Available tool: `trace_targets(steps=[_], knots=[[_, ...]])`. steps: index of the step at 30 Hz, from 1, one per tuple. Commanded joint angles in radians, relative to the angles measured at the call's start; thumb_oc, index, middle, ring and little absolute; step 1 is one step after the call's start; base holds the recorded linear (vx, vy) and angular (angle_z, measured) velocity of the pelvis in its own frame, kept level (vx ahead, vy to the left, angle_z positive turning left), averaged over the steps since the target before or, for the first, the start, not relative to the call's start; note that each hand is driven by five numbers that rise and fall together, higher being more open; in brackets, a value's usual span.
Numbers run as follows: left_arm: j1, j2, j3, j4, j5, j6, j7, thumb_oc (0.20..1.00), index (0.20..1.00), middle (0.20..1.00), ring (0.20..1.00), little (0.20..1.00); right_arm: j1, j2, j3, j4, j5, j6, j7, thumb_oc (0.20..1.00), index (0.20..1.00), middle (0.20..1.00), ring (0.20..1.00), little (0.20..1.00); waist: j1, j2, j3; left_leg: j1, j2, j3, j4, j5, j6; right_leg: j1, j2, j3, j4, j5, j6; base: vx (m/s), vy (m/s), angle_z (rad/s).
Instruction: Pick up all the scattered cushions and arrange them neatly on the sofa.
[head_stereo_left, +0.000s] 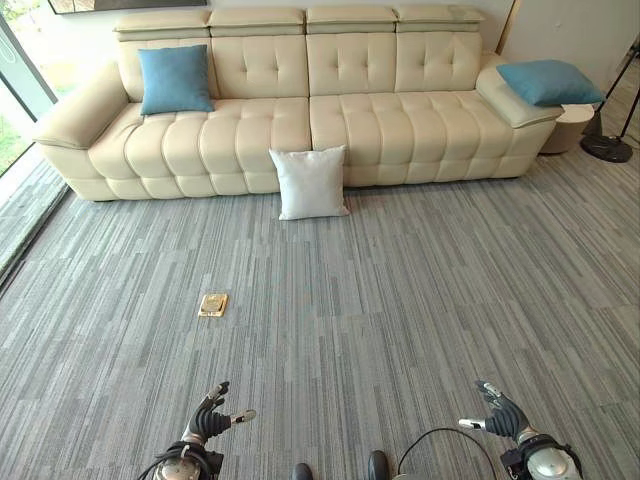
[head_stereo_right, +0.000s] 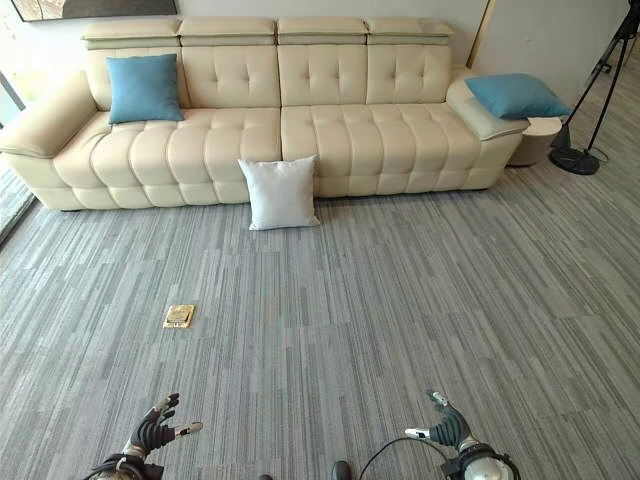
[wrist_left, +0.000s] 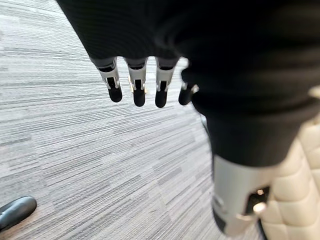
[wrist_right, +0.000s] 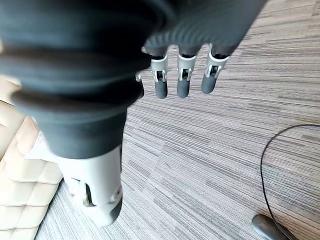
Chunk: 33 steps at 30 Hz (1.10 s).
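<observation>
A white cushion (head_stereo_left: 311, 182) stands on the carpet, leaning against the front of the cream sofa (head_stereo_left: 400, 125). One blue cushion (head_stereo_left: 175, 79) rests upright against the sofa's back at its left end. Another blue cushion (head_stereo_left: 548, 82) lies on the sofa's right armrest. My left hand (head_stereo_left: 210, 415) hangs low at the near left, open and holding nothing. My right hand (head_stereo_left: 503, 414) hangs low at the near right, open and holding nothing too. Both hands are far from the cushions, with a wide stretch of carpet between.
A brass floor socket (head_stereo_left: 212, 304) is set in the grey carpet left of centre. A round side table (head_stereo_left: 570, 128) and a black stand base (head_stereo_left: 609, 147) are beside the sofa's right end. A window runs along the left edge.
</observation>
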Motion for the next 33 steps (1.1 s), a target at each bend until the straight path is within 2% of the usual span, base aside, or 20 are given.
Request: trace_targets(steps=[1, 9, 14, 17, 20, 22, 23, 26, 28, 30, 33], knots=[[-0.042, 0.026, 0.027, -0.033, -0.045, -0.035, 0.013, 1.000, 1.000, 1.000, 1.000, 1.000, -0.031, -0.035, -0.021, -0.043, 0.032, -0.043, -0.002, 1.000, 1.000, 1.000, 1.000, 1.000, 0.003, -0.026, -0.007, 0.065, -0.022, 0.009, 0.006, -0.089, -0.029, 0.037, -0.004, -0.023, 0.007, -0.101, 0.063, 0.00, 0.000, 0.00], [-0.058, 0.020, 0.013, -0.043, -0.055, -0.036, 0.020, 1.000, 1.000, 1.000, 1.000, 1.000, -0.057, -0.018, -0.018, -0.026, 0.037, -0.031, -0.013, 1.000, 1.000, 1.000, 1.000, 1.000, 0.021, -0.023, 0.012, 0.023, -0.039, 0.002, 0.046, -0.106, -0.013, 0.014, -0.024, -0.038, 0.042, -0.108, 0.073, 0.03, 0.069, 0.01], [-0.076, 0.028, 0.010, -0.062, -0.065, -0.034, 0.033, 1.000, 1.000, 1.000, 1.000, 1.000, -0.112, -0.004, 0.014, -0.007, 0.035, -0.022, -0.025, 1.000, 1.000, 1.000, 1.000, 1.000, 0.034, -0.029, 0.032, -0.031, -0.055, 0.006, 0.091, -0.127, 0.010, -0.042, -0.046, -0.015, 0.113, -0.111, 0.093, 0.04, 0.129, -0.05], [-0.100, 0.037, -0.001, -0.066, -0.061, -0.033, 0.037, 1.000, 1.000, 1.000, 1.000, 1.000, -0.143, 0.002, 0.032, -0.017, 0.033, -0.019, -0.027, 1.000, 1.000, 1.000, 1.000, 1.000, 0.037, -0.027, 0.036, -0.037, -0.069, 0.007, 0.098, -0.142, 0.032, -0.098, -0.058, 0.002, 0.226, -0.113, 0.117, 0.09, 0.162, -0.24], [-0.124, 0.041, -0.012, -0.070, -0.063, -0.027, 0.043, 1.000, 1.000, 1.000, 1.000, 1.000, -0.159, 0.007, 0.047, -0.022, 0.032, -0.016, -0.025, 1.000, 1.000, 1.000, 1.000, 1.000, 0.023, -0.019, 0.057, -0.009, -0.079, -0.001, 0.084, -0.151, 0.057, -0.177, -0.076, 0.004, 0.402, -0.063, 0.142, 0.10, 0.139, -0.21], [-0.132, 0.041, -0.013, -0.067, -0.064, -0.027, 0.043, 1.000, 1.000, 1.000, 1.000, 1.000, -0.163, 0.007, 0.053, -0.022, 0.032, -0.015, -0.023, 1.000, 1.000, 1.000, 1.000, 1.000, 0.017, -0.013, 0.062, 0.004, -0.081, -0.001, 0.077, -0.154, 0.058, -0.198, -0.078, -0.001, 0.442, -0.060, 0.145, 0.13, 0.090, -0.09], [-0.146, 0.035, -0.025, -0.057, -0.060, -0.027, 0.043, 1.000, 1.000, 1.000, 1.000, 1.000, -0.161, 0.011, 0.059, -0.028, 0.030, -0.015, -0.022, 1.000, 1.000, 1.000, 1.000, 1.000, 0.008, 0.000, 0.071, 0.037, -0.082, -0.006, 0.067, -0.160, 0.053, -0.235, -0.082, -0.028, 0.485, -0.062, 0.134, 0.22, 0.082, 0.07], [-0.155, 0.033, -0.039, -0.050, -0.053, -0.028, 0.042, 1.000, 1.000, 1.000, 1.000, 1.000, -0.151, 0.005, 0.058, -0.035, 0.028, -0.014, -0.020, 1.000, 1.000, 1.000, 1.000, 1.000, -0.012, 0.013, 0.080, 0.080, -0.082, -0.019, 0.049, -0.164, 0.041, -0.289, -0.079, -0.076, 0.429, -0.071, 0.112, 0.24, 0.032, 0.07], [-0.158, 0.033, -0.045, -0.046, -0.053, -0.027, 0.041, 1.000, 1.000, 1.000, 1.000, 1.000, -0.150, 0.001, 0.060, -0.037, 0.027, -0.013, -0.021, 1.000, 1.000, 1.000, 1.000, 1.000, -0.018, 0.014, 0.084, 0.092, -0.082, -0.024, 0.046, -0.167, 0.037, -0.303, -0.080, -0.090, 0.396, -0.072, 0.109, 0.24, -0.056, 0.15], [-0.158, 0.025, -0.047, -0.042, -0.057, -0.025, 0.045, 1.000, 1.000, 1.000, 1.000, 1.000, -0.148, -0.003, 0.067, -0.040, 0.025, -0.012, -0.023, 1.000, 1.000, 1.000, 1.000, 1.000, -0.042, 0.010, 0.099, 0.138, -0.088, -0.048, 0.046, -0.196, 0.024, -0.350, -0.084, -0.135, 0.239, -0.028, 0.120, 0.43, -0.138, 0.20], [-0.159, 0.013, -0.051, -0.027, -0.055, -0.024, 0.049, 1.000, 1.000, 1.000, 1.000, 1.000, -0.140, -0.007, 0.071, -0.038, 0.017, -0.009, -0.021, 1.000, 1.000, 1.000, 1.000, 1.000, -0.061, 0.008, 0.106, 0.182, -0.095, -0.068, 0.049, -0.220, 0.014, -0.388, -0.086, -0.143, 0.189, 0.000, 0.130, 0.41, -0.159, 0.30]])
